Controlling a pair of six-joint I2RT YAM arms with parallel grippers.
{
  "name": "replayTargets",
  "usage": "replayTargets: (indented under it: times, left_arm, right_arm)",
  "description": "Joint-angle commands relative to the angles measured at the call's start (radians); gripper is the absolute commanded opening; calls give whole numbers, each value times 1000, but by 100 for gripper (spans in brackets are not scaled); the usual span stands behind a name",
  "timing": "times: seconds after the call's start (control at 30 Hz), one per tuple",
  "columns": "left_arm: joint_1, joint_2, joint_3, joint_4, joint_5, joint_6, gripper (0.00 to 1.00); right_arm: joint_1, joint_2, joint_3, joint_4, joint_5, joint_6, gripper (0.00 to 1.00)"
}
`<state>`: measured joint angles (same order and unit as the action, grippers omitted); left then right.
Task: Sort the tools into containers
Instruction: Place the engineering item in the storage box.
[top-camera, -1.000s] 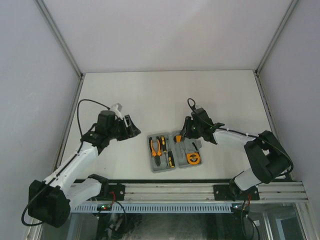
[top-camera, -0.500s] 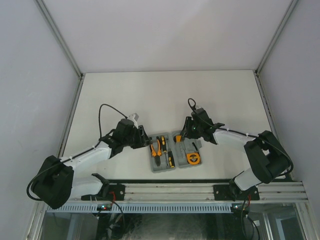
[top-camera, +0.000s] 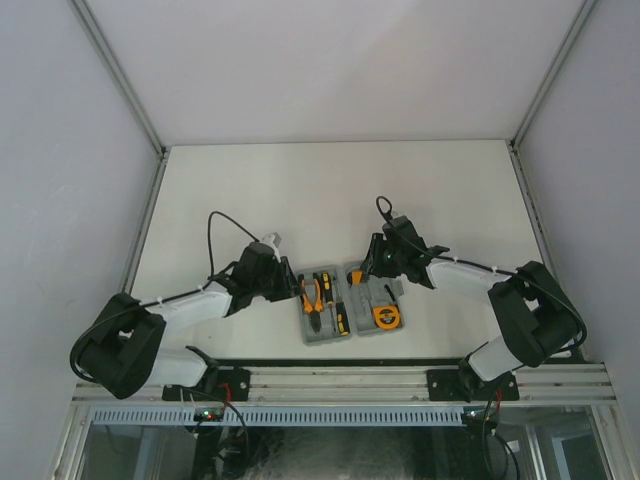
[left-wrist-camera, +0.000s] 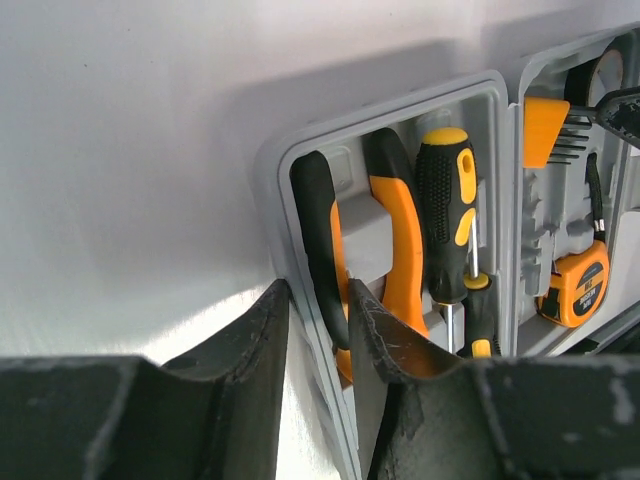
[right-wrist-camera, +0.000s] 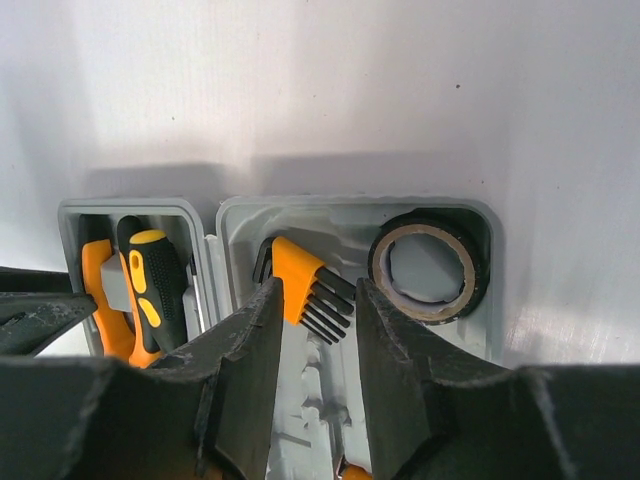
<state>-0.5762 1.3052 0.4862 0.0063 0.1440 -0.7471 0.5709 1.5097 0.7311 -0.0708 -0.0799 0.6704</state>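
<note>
From my overhead feed, the white table (top-camera: 330, 190) carries the grey tool case (top-camera: 322, 340). It lies open near the front edge between the two arms, its halves side by side.

My left gripper (left-wrist-camera: 318, 300) sits at the case's left edge with its jaws narrow. One finger is outside the wall and the other inside, with the wall and the outer handle of the pliers (left-wrist-camera: 400, 230) in the gap. I cannot tell whether it is pinching.

My right gripper (right-wrist-camera: 318, 295) is over the far end of the right half, jaws narrow and closed on the hex key set (right-wrist-camera: 300, 275), which fills the gap.

The pliers lie in the left half, with two screwdrivers (left-wrist-camera: 445, 200) just beside them toward the hinge. In the right half the tape measure (left-wrist-camera: 575, 285) sits at the near end. The black ring (right-wrist-camera: 428, 265) sits in the far corner, just beside the right gripper's finger.
</note>
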Motion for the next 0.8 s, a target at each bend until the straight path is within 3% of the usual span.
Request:
replayTargets:
  times: [0.0,0.77]
  left_arm:
    - [-11,19,-9,71,14,-5,33]
    - [-24,69,5,82,20,-3,25]
  right_arm:
    - [4,-21,-7,59,-25,12,34]
    - [28,-85,-9,120,-182,19,34]
